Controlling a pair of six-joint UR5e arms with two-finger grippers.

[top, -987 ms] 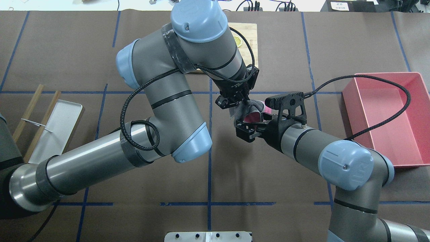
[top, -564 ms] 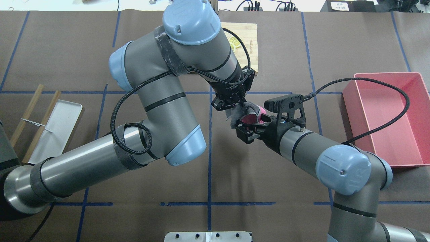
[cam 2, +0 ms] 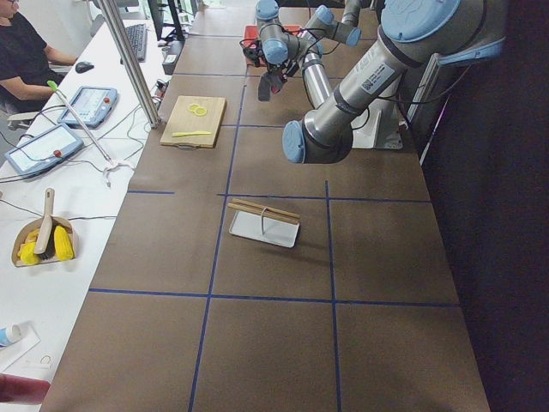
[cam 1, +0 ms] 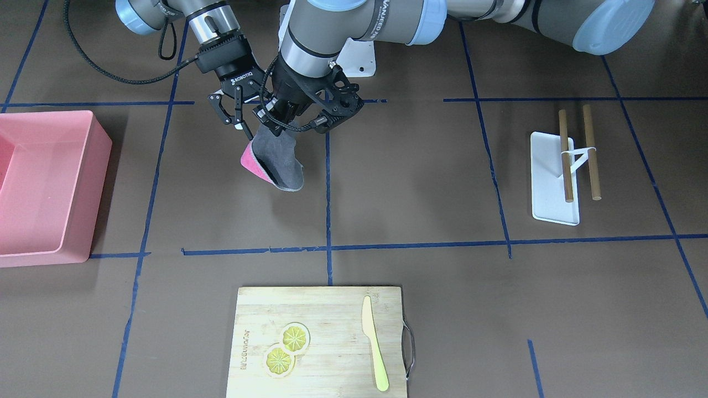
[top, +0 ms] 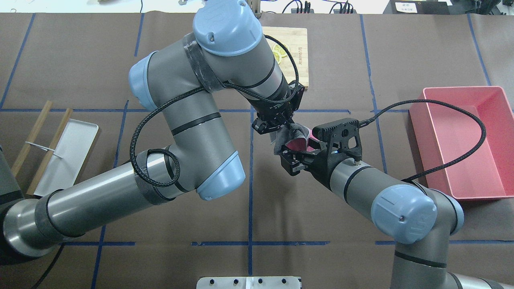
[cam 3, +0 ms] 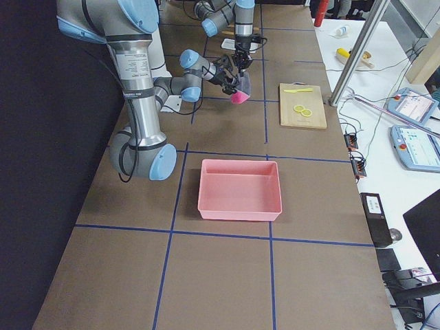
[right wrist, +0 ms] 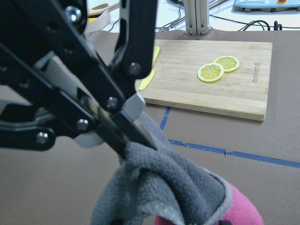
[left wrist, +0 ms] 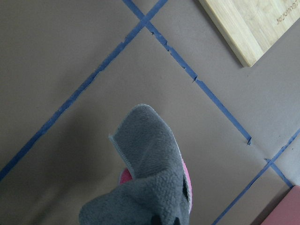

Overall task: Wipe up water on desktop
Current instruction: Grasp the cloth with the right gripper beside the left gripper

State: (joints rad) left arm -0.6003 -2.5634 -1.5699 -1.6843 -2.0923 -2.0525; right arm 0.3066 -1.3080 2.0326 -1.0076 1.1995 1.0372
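The left claw point(cam 1: 272, 126) is pressed together on the bunched top of a soft cloth, grey on one face and pink on the other point(cam 1: 279, 163). The cloth hangs straight down below the fingertips. In the right wrist view the silver pads point(right wrist: 136, 104) bite into the grey folds.

The right claw point(cam 1: 235, 126) sits just beside it, jaws spread and holding nothing. Its nearer fingertip is close to the cloth's upper pink edge; whether they touch cannot be told.

Directly under both claws lies the flat matte brown table crossed by thin dark blue tape lines point(cam 1: 420, 182). The cloth's lower hem hangs free above the table, beside a tape crossing.

Farther out, ahead of the claws and away from the robot's base, a pale rectangular wooden cutting board point(cam 1: 332, 309) rests on the table. It carries two round yellow lemon slices point(cam 1: 295, 335), touching each other, and a slim yellow-green plastic knife point(cam 1: 375, 348) lying apart from them.

Well off to the right claw's side stands an open rectangular pink plastic bin point(cam 1: 97, 199). Well off to the left claw's side, a flat white rectangular tray point(cam 1: 545, 193) lies on the table. Two brown wooden sticks point(cam 1: 565, 155), joined by a white clip, lie along the tray's outer edge.
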